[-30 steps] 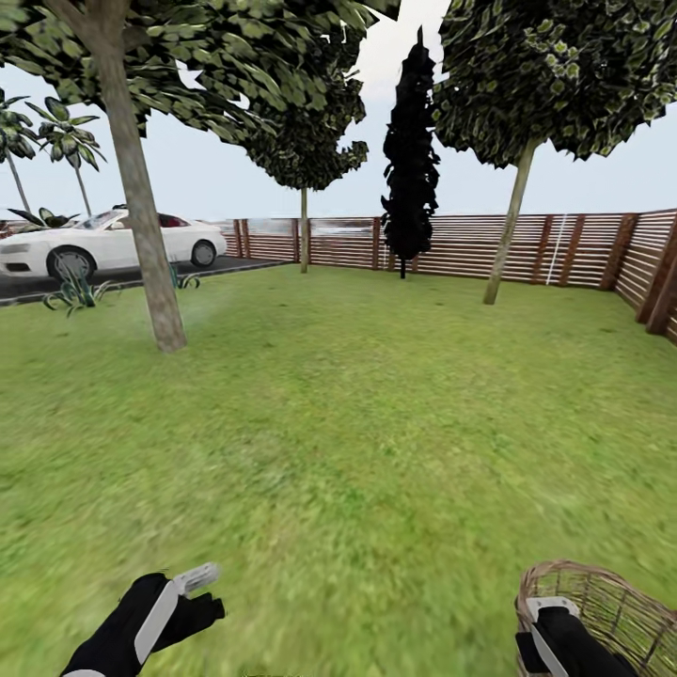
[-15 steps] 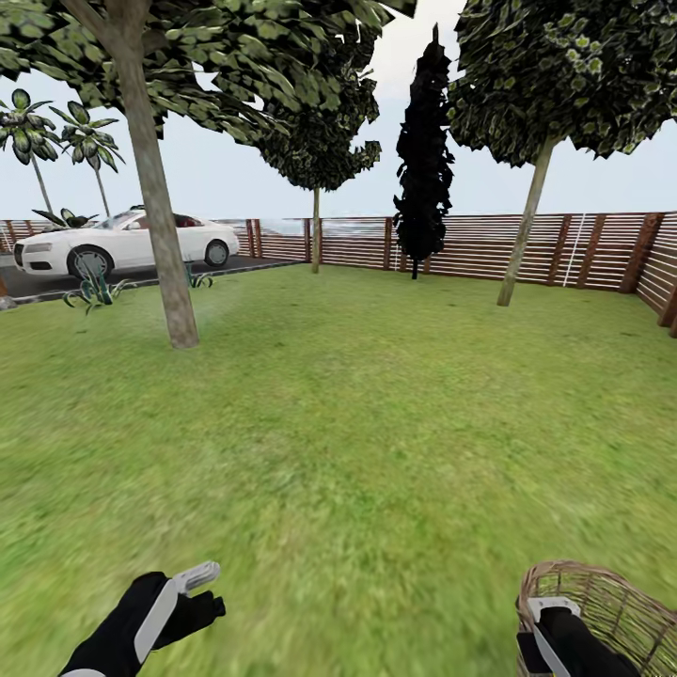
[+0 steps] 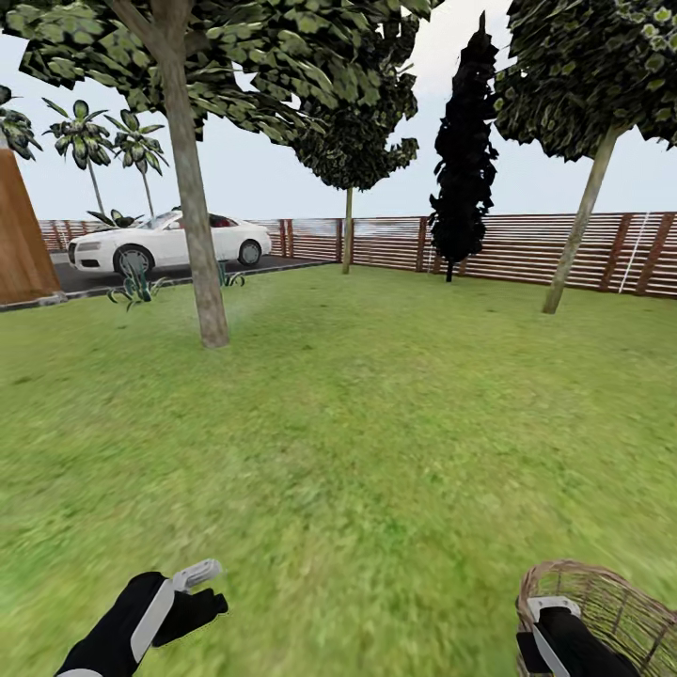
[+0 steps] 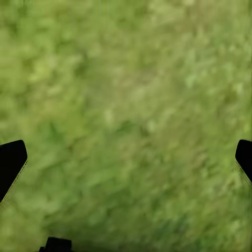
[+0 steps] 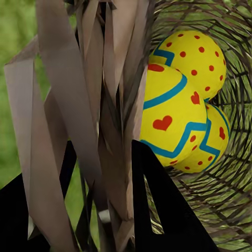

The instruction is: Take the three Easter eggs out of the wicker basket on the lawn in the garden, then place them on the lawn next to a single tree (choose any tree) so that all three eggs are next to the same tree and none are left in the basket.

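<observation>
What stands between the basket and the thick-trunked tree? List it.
Nothing. In the head view, only bare lawn runs from the basket at the right gripper up to the tree.

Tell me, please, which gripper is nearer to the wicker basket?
The right. The right gripper sits at the wicker basket rim, its fingers straddling the woven wall. The left gripper hangs open over bare lawn, well apart.

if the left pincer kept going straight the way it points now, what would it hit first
Most likely the lawn: the left wrist view looks along the open left pincer at blurred grass with nothing between the fingers. How far off the grass is cannot be judged.
</observation>
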### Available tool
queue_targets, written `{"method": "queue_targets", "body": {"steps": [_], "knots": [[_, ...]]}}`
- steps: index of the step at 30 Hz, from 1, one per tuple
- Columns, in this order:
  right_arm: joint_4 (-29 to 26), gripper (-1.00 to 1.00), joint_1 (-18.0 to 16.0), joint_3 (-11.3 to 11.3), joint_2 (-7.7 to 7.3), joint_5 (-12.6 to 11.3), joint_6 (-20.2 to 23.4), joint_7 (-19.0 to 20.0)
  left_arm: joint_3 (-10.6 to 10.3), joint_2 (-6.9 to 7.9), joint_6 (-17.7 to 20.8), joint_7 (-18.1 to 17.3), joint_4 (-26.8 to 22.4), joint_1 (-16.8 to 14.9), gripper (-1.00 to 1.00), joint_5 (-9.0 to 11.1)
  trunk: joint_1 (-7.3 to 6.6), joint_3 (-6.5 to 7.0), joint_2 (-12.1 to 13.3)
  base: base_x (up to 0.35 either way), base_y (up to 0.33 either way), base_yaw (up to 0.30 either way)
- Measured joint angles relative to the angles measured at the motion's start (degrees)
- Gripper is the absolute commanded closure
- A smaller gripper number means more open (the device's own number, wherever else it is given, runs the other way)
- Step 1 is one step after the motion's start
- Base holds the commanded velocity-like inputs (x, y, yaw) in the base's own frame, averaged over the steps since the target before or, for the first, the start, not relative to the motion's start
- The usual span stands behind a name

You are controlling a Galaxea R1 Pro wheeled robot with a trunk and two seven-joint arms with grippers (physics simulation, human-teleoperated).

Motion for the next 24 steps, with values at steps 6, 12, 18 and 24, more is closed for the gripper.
{"method": "queue_targets", "body": {"steps": [6,12,18,24], "knots": [[0.0,1.00,0.0,0.0,0.09,0.0,0.1,0.0,0.1,0.00,0.0,0.0,0.0,0.0,-1.00,0.0,0.00,0.00,0.0,0.345,0.000,0.259],[0.0,1.00,0.0,0.1,0.09,0.0,0.1,-0.1,0.1,0.00,0.0,0.0,0.0,0.0,-1.00,0.0,0.00,0.00,0.0,0.345,0.000,0.260],[0.0,1.00,0.0,0.1,0.09,0.0,0.1,-0.1,0.1,0.00,0.0,0.0,0.0,0.0,-1.00,0.0,0.00,0.00,0.0,0.345,0.000,0.259],[0.0,1.00,0.0,0.1,0.09,0.0,0.1,-0.1,0.1,0.00,0.0,0.0,0.0,0.0,-1.00,0.0,0.00,0.00,0.0,0.345,0.000,0.260]]}}
